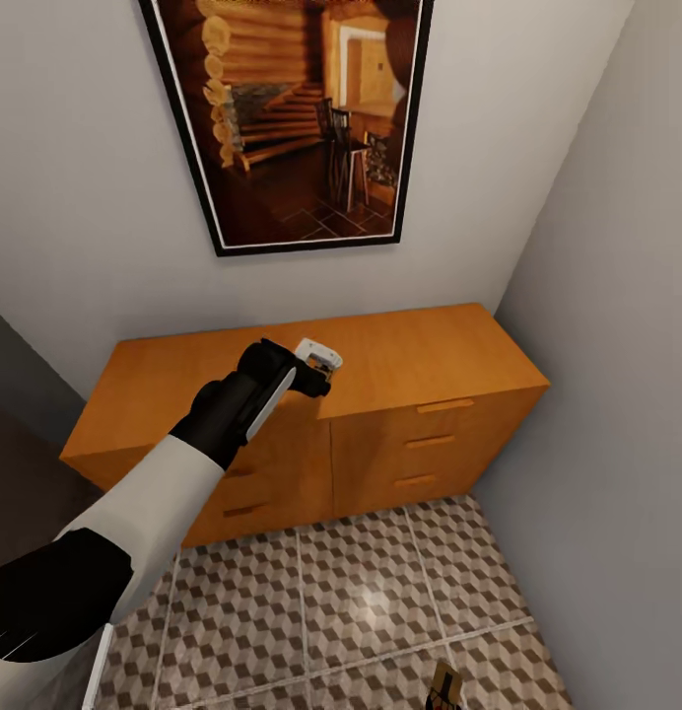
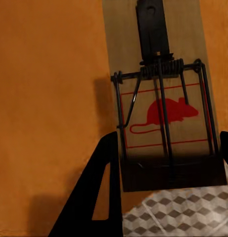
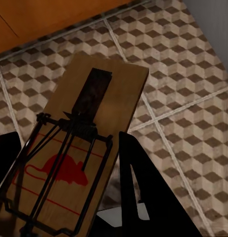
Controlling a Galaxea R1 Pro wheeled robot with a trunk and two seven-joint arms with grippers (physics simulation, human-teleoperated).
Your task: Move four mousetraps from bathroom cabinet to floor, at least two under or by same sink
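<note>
Mousetraps: two flat tan wooden boards with dark wire springs and a red mouse print, one in each gripper; the other two cannot be placed from these pictures.

Head view, cabinet: the wide orange-brown wooden cabinet (image 1: 400,365) stands against the white wall under a framed picture of a log cabin room (image 1: 292,118), drawers shut.

Head view, left arm: the left gripper (image 1: 316,367) reaches over the cabinet's flat top near its front edge; from this angle the fingers' spread cannot be read.

Head view, floor: the cube-patterned tile floor (image 1: 351,592) lies in front of the cabinet; a small tan and dark shape (image 1: 443,686) away from the cabinet, at the picture's lower edge, is probably the trap the right arm carries.

Left wrist view, trap: the left mousetrap (image 2: 163,94) sits pinched at its near end between the black fingers (image 2: 96,192), its long axis running straight out along them, over the cabinet top with floor tiles showing just past the edge.

Right wrist view, trap: the right gripper (image 3: 64,197) is narrowly closed on the right mousetrap (image 3: 89,143), long axis again along the black fingers (image 3: 143,197), above bare tiles beside the cabinet's base.

Coming move, as a judgement: the right arm is nearer the floor, so lowering its trap flat onto the tiles looks like the next step.
</note>
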